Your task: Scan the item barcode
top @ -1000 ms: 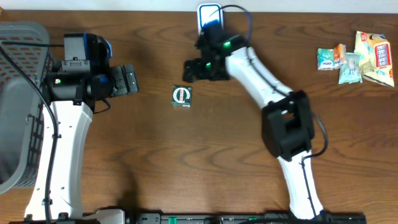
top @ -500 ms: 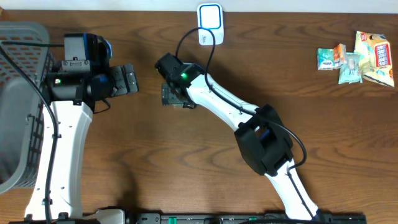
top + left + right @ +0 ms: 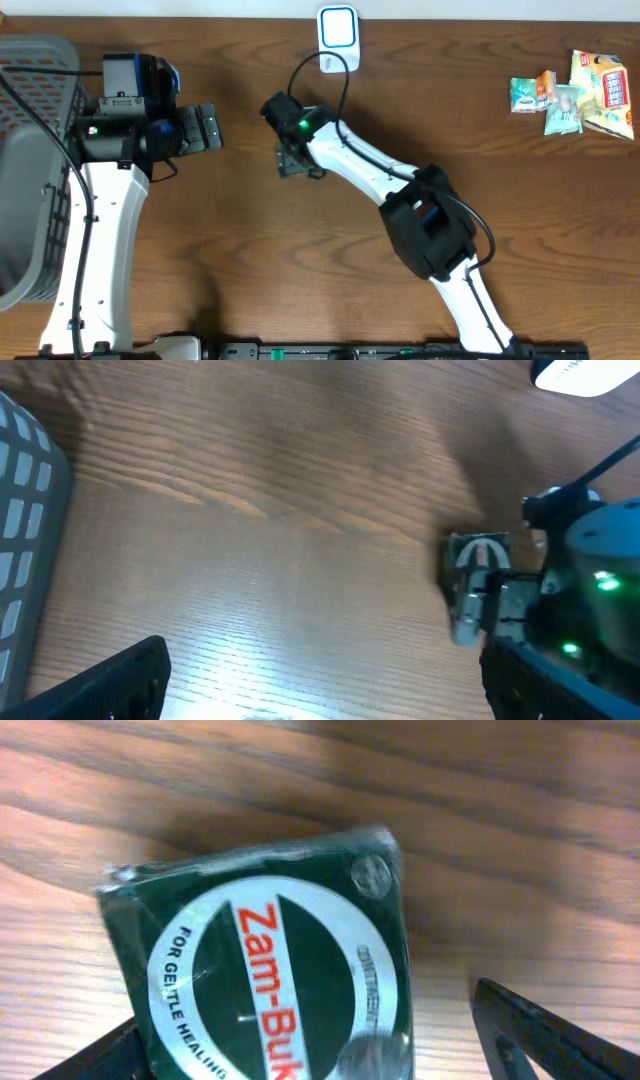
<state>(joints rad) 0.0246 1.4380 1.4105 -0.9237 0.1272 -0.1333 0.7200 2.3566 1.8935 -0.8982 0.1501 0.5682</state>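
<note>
- R arm reaches across to centre-left of overhead view; right tool (image 3: 298, 160) is down over the green Zam-Buk box (image 3: 270, 980)
- R wrist view: box lies flat on the wood counter (image 3: 200, 250), label up, slightly rotated, filling mid-frame. One finger is at lower left by the box corner, the other at lower right w/ a clear gap to the box, so jaws are spread and not clamping. Can't tell if the left finger touches
- Left tool (image 3: 208, 128) is at upper left of overhead, well apart from the box, jaws wide, nothing between them
- White scanner (image 3: 338, 27) at top centre, above the box
- Grey basket (image 3: 25, 150) at far left edge
- Snack packets (image 3: 575, 95) at upper right, well apart from both arms
</note>
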